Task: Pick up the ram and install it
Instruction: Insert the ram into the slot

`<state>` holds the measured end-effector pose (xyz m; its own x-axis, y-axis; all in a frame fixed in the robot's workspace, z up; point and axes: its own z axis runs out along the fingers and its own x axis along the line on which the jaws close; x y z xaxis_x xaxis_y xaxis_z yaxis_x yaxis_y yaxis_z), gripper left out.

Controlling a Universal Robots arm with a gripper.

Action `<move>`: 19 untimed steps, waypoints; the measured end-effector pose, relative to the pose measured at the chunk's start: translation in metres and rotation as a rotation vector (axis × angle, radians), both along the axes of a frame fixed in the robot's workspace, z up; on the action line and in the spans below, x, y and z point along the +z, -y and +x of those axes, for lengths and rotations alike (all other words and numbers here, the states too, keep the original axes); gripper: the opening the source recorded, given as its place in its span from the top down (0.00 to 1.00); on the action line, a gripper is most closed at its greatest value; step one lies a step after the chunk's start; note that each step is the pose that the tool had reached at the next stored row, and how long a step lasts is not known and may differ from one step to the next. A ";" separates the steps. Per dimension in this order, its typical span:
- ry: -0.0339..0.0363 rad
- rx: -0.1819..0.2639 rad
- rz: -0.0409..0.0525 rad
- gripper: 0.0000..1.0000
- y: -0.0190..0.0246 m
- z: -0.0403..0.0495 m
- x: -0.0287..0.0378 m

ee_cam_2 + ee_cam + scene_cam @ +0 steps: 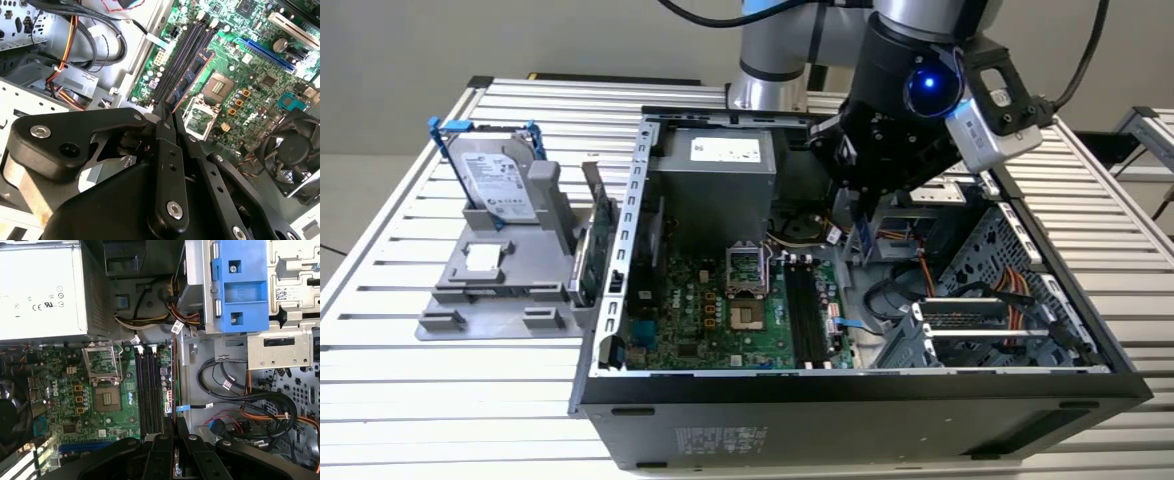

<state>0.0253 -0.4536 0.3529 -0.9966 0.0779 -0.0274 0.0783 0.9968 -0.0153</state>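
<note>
From where I stand the gripper (167, 111) is pinched shut on one end of the ram (192, 75); a light, stiff, brittle stick best held by its edges; it hangs end-down well above and to one side of the black slots (182, 52) of the motherboard (250, 65).

ram (187, 80) partly hidden by hand (165, 114)

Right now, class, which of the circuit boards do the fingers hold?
The ram, the slim bluish stick pinched on end over the motherboard, which lies flat in the case; the green card stands outside it.
</note>
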 end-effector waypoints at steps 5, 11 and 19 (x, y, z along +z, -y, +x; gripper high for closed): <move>-0.0001 0.000 -0.0007 1.00 0.0005 -0.0004 0.0000; 0.0005 0.003 -0.0010 1.00 0.0005 -0.0006 -0.0052; -0.0004 0.006 -0.0016 1.00 0.0005 -0.0007 -0.0146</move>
